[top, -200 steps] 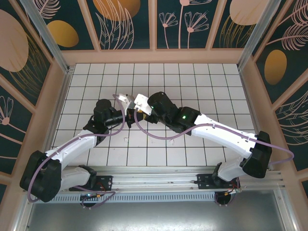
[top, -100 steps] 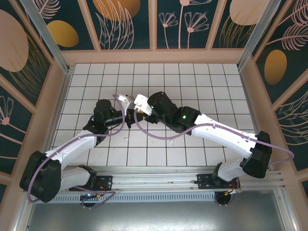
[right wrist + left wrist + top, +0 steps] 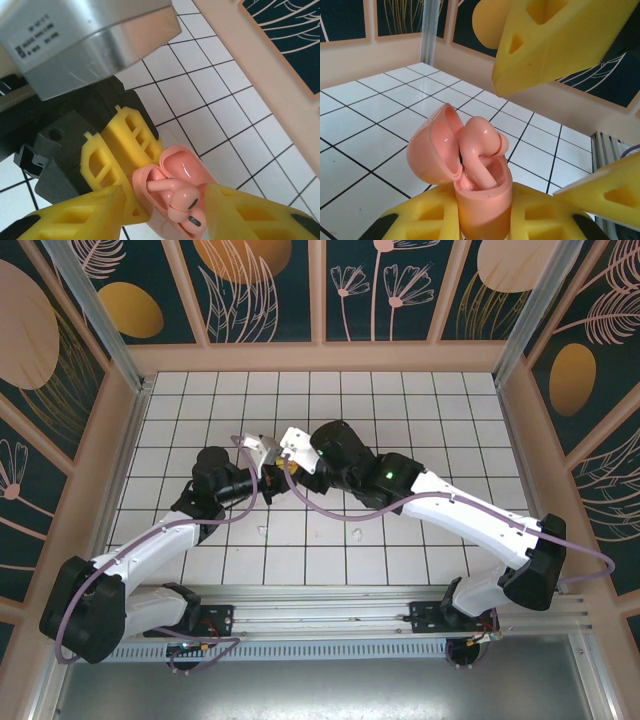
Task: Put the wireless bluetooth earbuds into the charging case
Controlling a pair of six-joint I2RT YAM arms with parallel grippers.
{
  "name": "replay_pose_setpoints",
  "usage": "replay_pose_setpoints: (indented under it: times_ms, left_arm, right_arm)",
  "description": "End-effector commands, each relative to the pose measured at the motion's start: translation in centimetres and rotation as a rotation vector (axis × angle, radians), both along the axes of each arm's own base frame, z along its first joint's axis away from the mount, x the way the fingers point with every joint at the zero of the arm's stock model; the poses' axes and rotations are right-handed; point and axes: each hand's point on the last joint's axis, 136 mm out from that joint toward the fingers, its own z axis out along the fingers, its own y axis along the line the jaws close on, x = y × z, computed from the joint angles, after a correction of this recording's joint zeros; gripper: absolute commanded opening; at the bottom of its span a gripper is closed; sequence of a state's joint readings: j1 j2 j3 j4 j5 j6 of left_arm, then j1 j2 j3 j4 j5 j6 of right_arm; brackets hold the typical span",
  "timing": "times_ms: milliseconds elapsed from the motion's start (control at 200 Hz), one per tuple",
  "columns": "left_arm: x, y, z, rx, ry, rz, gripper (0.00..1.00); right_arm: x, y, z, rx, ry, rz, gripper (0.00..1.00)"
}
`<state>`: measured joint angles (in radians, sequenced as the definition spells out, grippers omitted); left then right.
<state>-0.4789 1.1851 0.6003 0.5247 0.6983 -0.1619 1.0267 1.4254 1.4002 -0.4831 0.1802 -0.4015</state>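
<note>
L gripper (image 3: 482, 227) is clamped on the pink charging case (image 3: 482, 197), holding it upright w/ the lid (image 3: 430, 150) flipped open to one side. One pink earbud (image 3: 479, 137) is sitting in the case, stem down, head poking out the top. R gripper (image 3: 165, 222) has its yellow fingers apart, one either side of the bud. White tiled table (image 3: 365, 125) underneath, approx mid-table in the top view.
</note>
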Motion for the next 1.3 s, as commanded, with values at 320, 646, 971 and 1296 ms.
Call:
replay_pose_setpoints:
  times_ms: [320,646,971,1296]
  left_arm:
    - [-0.1,0.0,1.5,-0.036,-0.049,0.002,0.00]
    - [-0.5,-0.2,2.7,-0.058,-0.065,-0.026,0.00]
    - [-0.7,-0.1,2.9,-0.065,-0.060,-0.029,0.00]
    - [-1.1,-0.3,2.9,-0.068,-0.048,-0.054,0.00]
  right_arm:
    - [0.3,-2.5,7.0,0.387,0.223,0.040,0.50]
    - [2.7,-5.7,9.1,0.659,0.447,0.014,0.54]
    - [1.5,-3.4,5.8,0.514,0.445,-0.014,0.43]
    - [1.6,-2.1,3.1,0.427,0.550,-0.045,0.33]
